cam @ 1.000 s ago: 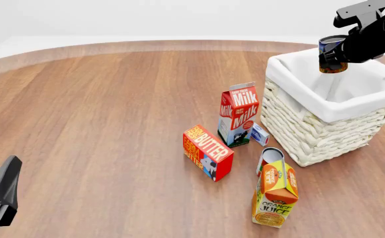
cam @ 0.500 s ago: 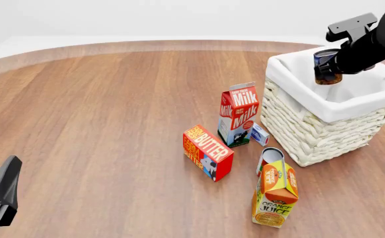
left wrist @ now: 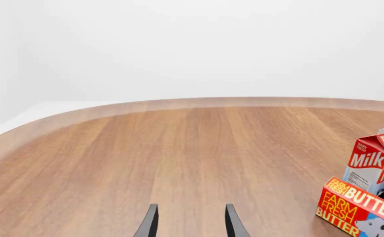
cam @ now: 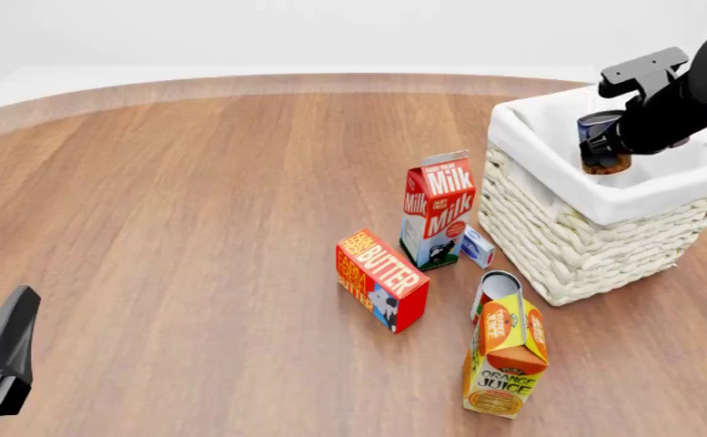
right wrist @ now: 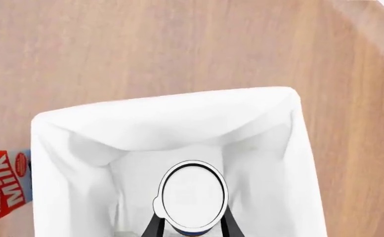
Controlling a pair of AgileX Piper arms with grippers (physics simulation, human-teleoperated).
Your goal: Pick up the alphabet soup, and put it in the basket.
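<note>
Right end effector (cam: 604,146) sits at the upper right of the front view, its fingers pinching the alphabet soup (cam: 602,141) from either side. The can hangs upright inside the mouth of the basket (cam: 571,237), partly below the white liner's rim; whether it touches the basket floor cannot be told. From the right wrist camera, the can's plain pale lid (right wrist: 193,194) fills the lower middle of the frame, with the two dark fingers (right wrist: 153,226) pressed against its sides and the white cloth walls (right wrist: 86,163) all around it.

Left end effector (left wrist: 190,224) shows at the bottom of its wrist view as two dark fingertips spread apart with nothing between them, over bare wooden worktop (cam: 183,200); in the front view it is a dark shape at the lower left corner.

On the worktop, a milk carton (cam: 437,209) stands just left of the basket, a butter box (cam: 381,279) lies below and left of it, and an orange juice carton (cam: 508,356) stands at lower centre-right, with a small can (cam: 493,288) just above it.
</note>
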